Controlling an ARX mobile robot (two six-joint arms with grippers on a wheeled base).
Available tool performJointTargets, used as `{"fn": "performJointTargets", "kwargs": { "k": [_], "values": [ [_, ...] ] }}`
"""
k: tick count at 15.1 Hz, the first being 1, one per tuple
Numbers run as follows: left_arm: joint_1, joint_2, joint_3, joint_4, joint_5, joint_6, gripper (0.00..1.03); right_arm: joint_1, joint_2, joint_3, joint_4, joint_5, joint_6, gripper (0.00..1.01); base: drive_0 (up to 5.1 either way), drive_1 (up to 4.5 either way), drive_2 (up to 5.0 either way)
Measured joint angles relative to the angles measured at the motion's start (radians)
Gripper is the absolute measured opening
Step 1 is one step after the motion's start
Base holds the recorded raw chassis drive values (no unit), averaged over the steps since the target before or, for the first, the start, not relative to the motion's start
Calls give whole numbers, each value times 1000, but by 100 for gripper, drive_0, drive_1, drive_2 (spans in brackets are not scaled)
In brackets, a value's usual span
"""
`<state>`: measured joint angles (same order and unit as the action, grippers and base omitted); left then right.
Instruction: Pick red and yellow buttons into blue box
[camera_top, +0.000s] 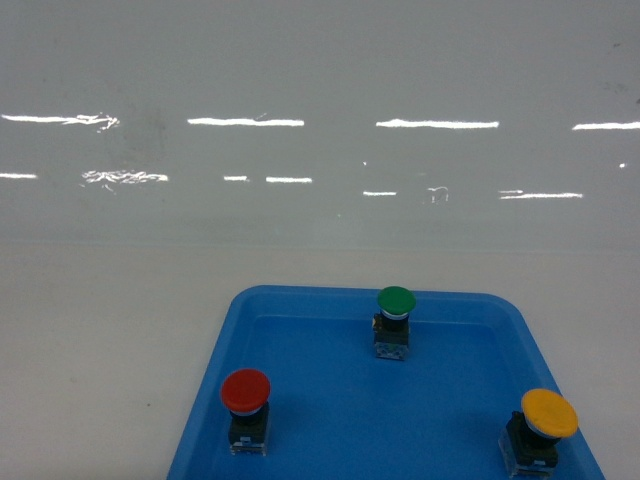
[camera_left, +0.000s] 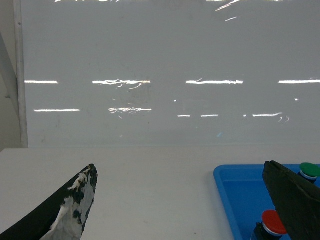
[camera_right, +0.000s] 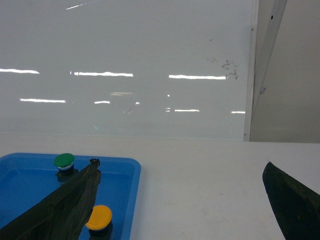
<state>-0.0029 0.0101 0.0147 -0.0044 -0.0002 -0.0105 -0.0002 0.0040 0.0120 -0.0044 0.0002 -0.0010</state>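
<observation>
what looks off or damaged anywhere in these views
One thing: the left end effector has a worn finger, its black coating flaked off in white patches near the tip. The red button, yellow button and green button all stand upright in the blue tray; nothing spilled.

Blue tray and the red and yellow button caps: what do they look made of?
The blue tray looks like moulded plastic: uniform colour, rounded rim, soft sheen. The red button and yellow button have smooth, matte-looking caps, probably plastic, on black-and-clear blocks that also look plastic.
</observation>
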Motion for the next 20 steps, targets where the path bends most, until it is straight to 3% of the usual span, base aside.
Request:
{"fn": "performJointTargets", "kwargs": {
  "k": [18, 20],
  "values": [
    [3, 1, 0, 4, 0, 1, 98, 0, 0, 0, 0, 0, 0, 98, 0, 0, 0],
    [29, 46, 0, 62, 27, -3, 98, 9, 21, 0, 60, 19, 0, 98, 0, 0, 0]
  ]
}}
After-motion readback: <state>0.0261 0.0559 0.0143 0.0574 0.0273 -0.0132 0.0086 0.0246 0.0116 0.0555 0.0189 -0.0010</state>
